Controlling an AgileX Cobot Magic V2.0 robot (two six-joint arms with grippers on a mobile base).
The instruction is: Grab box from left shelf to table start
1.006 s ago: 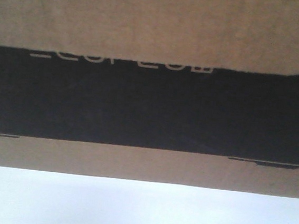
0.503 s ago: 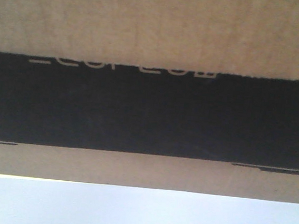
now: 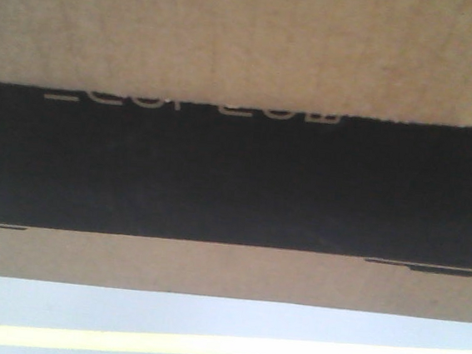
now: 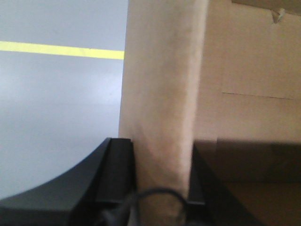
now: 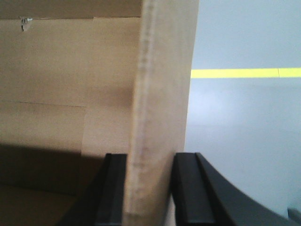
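Over a grey floor [image 3: 40, 300] crossed by a yellow line [image 3: 203, 345], the box [image 3: 249, 44] fills the front view, its long axis running side to side between the arms. Its left wall is pinched in the left gripper [image 4: 160, 162], its right wall in the right gripper [image 5: 146, 169], both equally near. No table shows, so a level carry likely comes next.

1 box [image 3: 249, 44], 2 hands [image 4: 160, 160] [image 5: 149, 162], 1 yellow line [image 3: 220, 347]
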